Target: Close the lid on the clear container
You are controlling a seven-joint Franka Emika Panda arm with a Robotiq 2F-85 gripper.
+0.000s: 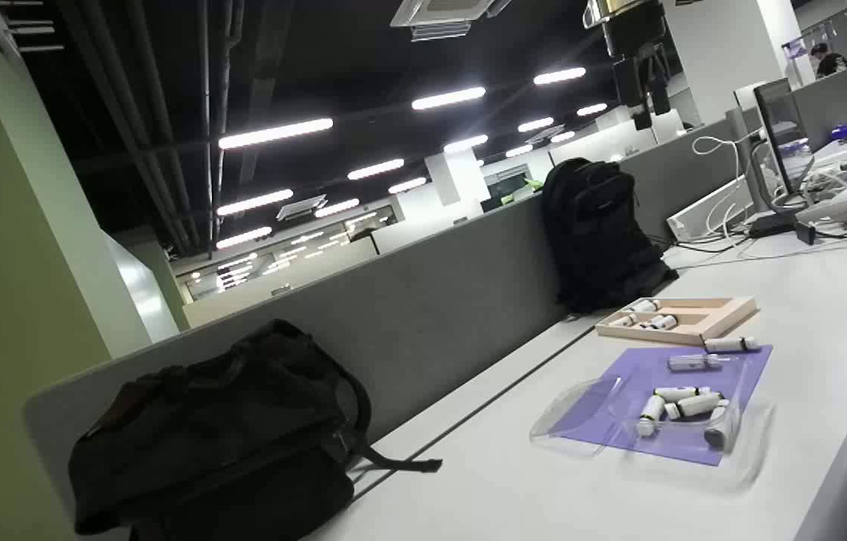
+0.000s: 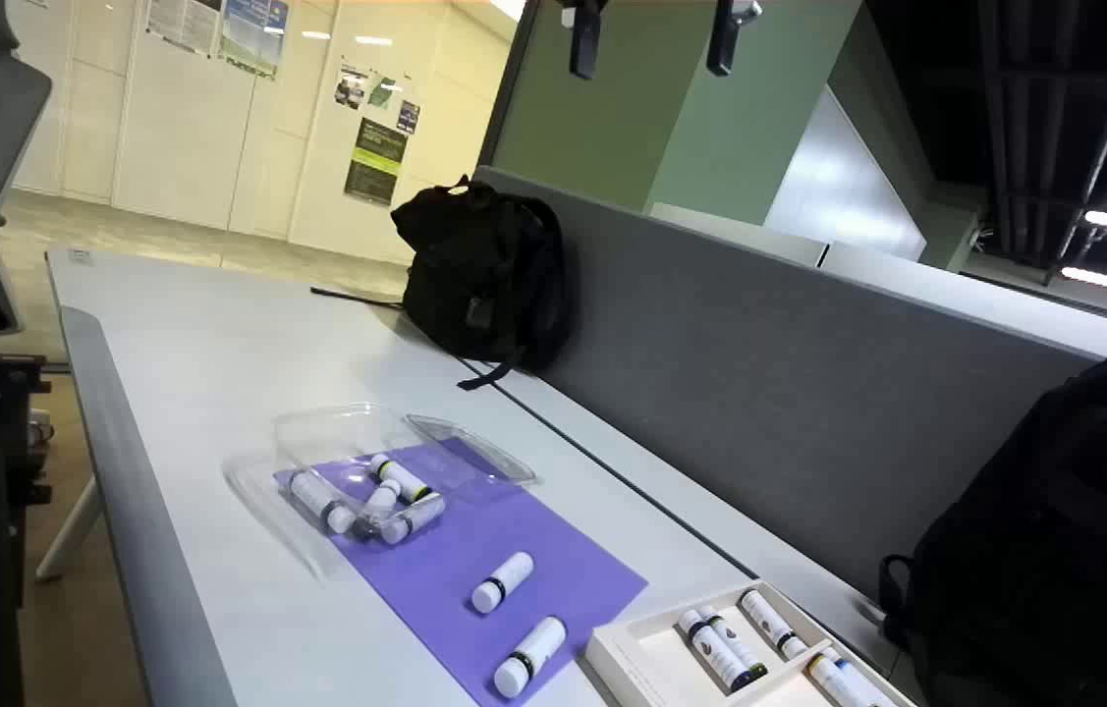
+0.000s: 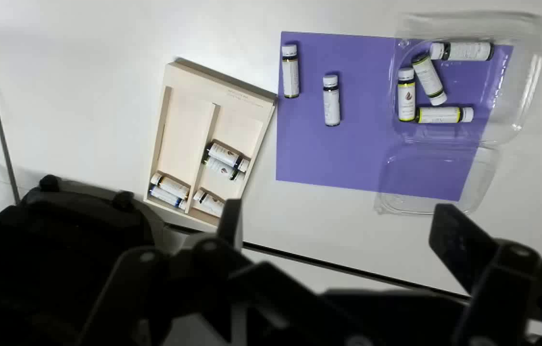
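Observation:
The clear container (image 3: pixel 525 91) is a see-through plastic box lying partly on a purple sheet (image 3: pixel 309 154). It also shows in both exterior views (image 1: pixel 757 451) (image 2: pixel 327 432). Its lid (image 3: pixel 436 168) is folded open, lying beside the base on the divider side; it also shows in both exterior views (image 1: pixel 570 417) (image 2: pixel 474 447). Several white-labelled bottles (image 3: pixel 439 115) lie inside the base. My gripper (image 3: pixel 338 206) is wide open and empty. It hangs high above the table in both exterior views (image 1: pixel 645 113) (image 2: pixel 651 71), apart from the container and lid.
A tan wooden tray (image 3: pixel 189 77) with several bottles stands beside the purple sheet. Two loose bottles (image 3: pixel 290 72) (image 3: pixel 332 101) lie on the sheet. Black backpacks (image 1: pixel 220 443) (image 1: pixel 596 233) stand against the grey divider (image 1: pixel 461 300). Cables and a monitor (image 1: pixel 784 135) are farther along the desk.

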